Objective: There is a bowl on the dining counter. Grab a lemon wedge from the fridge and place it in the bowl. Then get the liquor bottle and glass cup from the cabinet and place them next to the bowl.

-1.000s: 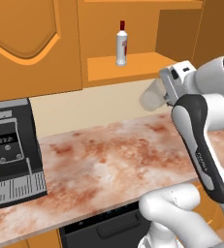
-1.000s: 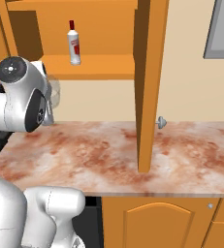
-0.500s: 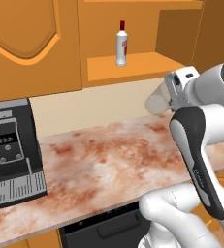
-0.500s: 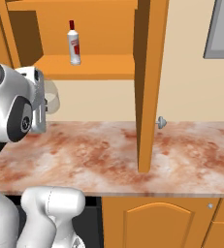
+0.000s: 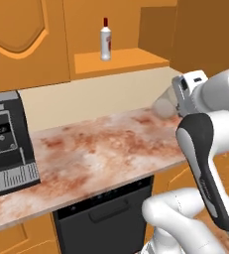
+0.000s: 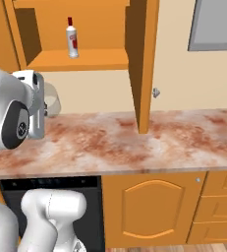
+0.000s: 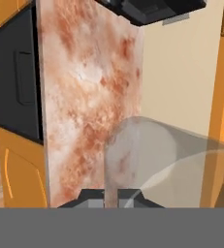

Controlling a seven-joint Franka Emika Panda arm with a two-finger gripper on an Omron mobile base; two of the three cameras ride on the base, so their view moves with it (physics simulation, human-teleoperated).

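- Claw [image 7: 111, 193] was clamped on the glass cup [image 7: 147, 160], held sideways over the counter [image 5: 101, 154].
- Bottle [image 5: 105, 39] sat on the cabinet shelf [image 5: 121, 59].
- Next, likely: carry cup to the bowl.

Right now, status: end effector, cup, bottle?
End effector shut on glass cup, held over the counter. Liquor bottle upright on the cabinet shelf. Open cabinet door close by.

Both base views look forward and down at the marbled counter [image 5: 101, 149] from opposite sides; the hand view sits close, rolled sideways.
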